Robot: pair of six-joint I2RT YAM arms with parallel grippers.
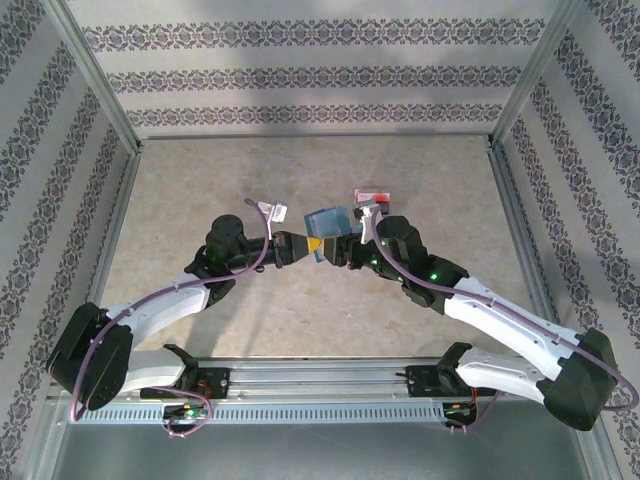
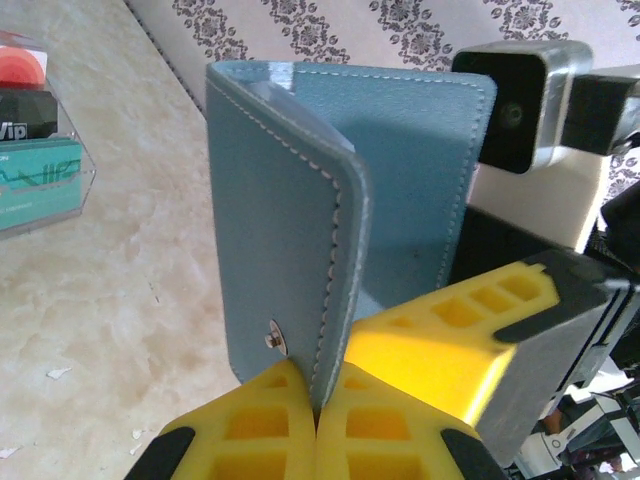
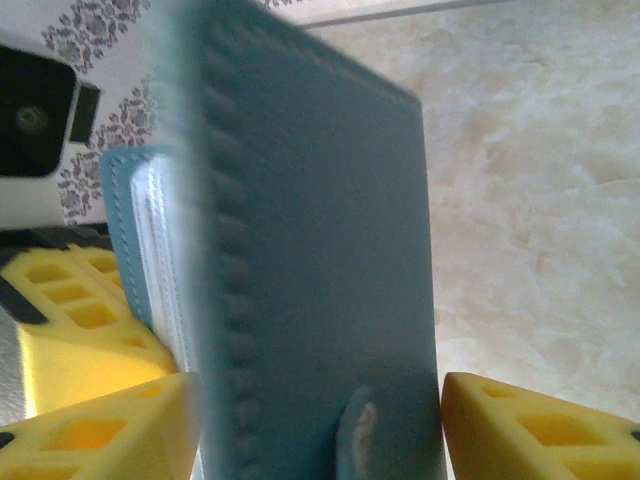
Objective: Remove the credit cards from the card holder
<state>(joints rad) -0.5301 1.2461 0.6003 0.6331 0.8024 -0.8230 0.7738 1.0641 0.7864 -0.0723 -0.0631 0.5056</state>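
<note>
Beige marbled table (image 1: 200,190) (patterned walls (image 1: 320,75)).

Set on beige marbled table (image 1: 200,200): what looks like a clear case (image 2: 60,215) stacking 3 credit cards (image 2: 35,175), red, dark, teal; pale crumbs (image 2: 58,373) nearby.

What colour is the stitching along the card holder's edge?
White stitching against the teal-blue card holder; it shows best in the left wrist view.
</note>
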